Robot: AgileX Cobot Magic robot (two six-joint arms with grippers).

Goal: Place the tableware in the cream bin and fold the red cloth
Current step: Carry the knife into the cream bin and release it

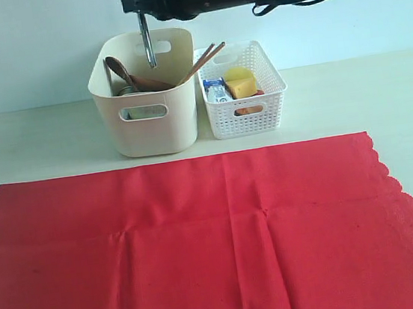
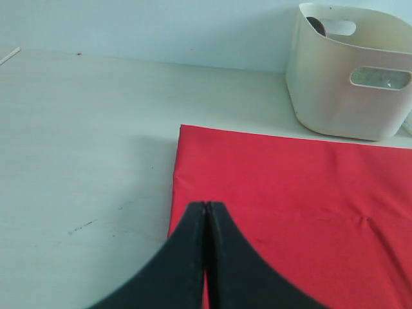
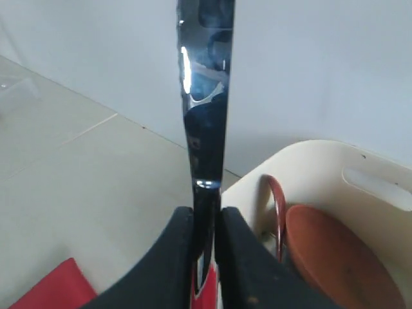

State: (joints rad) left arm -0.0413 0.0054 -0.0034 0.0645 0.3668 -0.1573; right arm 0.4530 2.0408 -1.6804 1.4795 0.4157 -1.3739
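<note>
Our left tool (image 2: 206, 207), out of the exterior view, is pressed together on nothing above the left end of the red cloth (image 1: 202, 238), which lies flat along the near edge of the surface (image 1: 38, 137) with its nearest part cut off. At the far edge the cream bin (image 1: 151, 135) hides all but the tops of the plate (image 3: 335, 257), spoon (image 1: 115, 65) and chopsticks (image 1: 202, 61). Over it our right tool (image 3: 206, 215) pinches the silver knife (image 1: 148, 47), which hangs downward, the arm mostly cropped.
</note>
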